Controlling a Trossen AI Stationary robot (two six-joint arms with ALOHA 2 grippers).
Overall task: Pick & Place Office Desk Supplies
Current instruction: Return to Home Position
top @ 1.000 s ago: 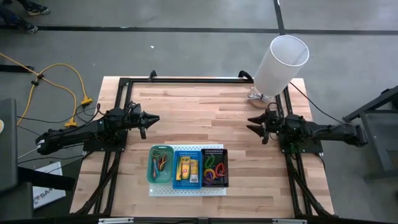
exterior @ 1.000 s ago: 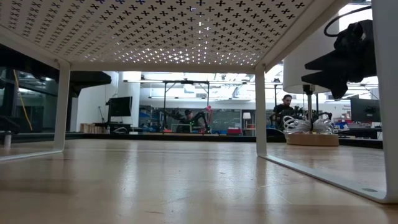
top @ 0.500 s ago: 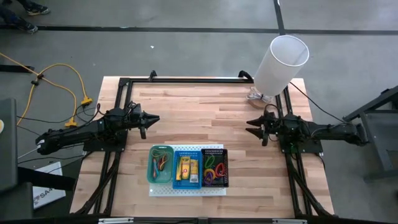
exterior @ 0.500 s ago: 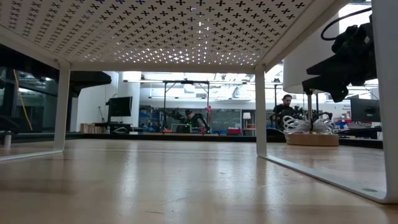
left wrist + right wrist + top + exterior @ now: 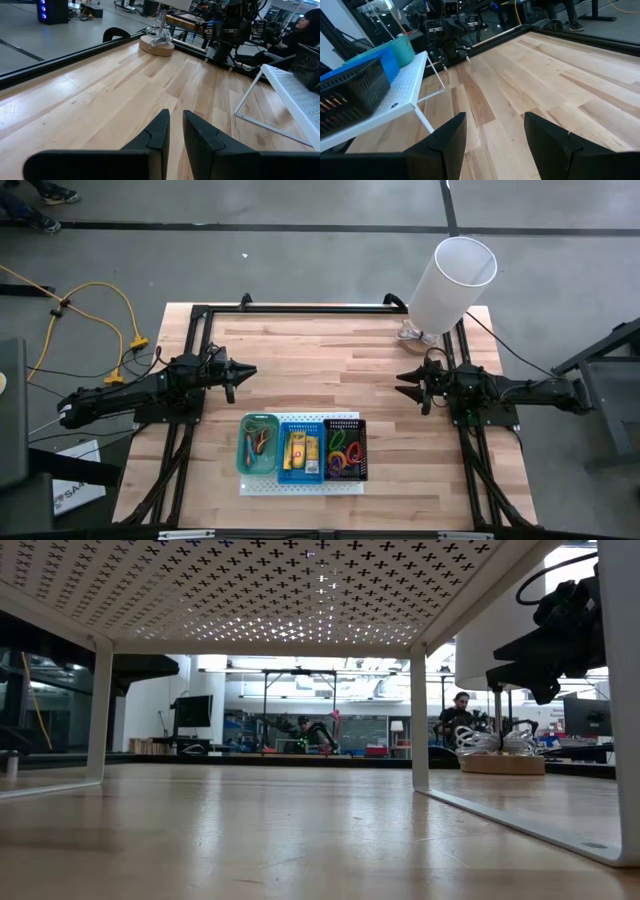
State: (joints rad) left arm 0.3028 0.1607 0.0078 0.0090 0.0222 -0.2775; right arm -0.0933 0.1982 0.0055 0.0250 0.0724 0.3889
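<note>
Here, seen from above, both my arms lie low at the sides of the wooden table (image 5: 320, 350). My left gripper (image 5: 248, 371) points inward from the left edge; in its wrist camera the fingers (image 5: 159, 131) stand almost together, a slim gap between them, clasping nothing. My right gripper (image 5: 402, 382) points inward from the right edge, fingers (image 5: 451, 134) about half open and empty.

The supplies sit in three bins on a white perforated shelf (image 5: 300, 486) near the table's front edge. Thin rubber bands (image 5: 262, 442) are in the green bin (image 5: 246, 448), yellow-orange packets (image 5: 298, 450) in the blue bin (image 5: 284, 470), bright loops (image 5: 343, 452) in the black bin (image 5: 362, 448).

The low camera looks from under the shelf, so the bins are hidden there, and a shelf leg cuts off part of my right gripper. My right wrist camera sees only the bins' sides, with hints of orange through the black bin's slots. A white cylinder (image 5: 455, 275) stands at the far right corner; its base is mostly covered.
</note>
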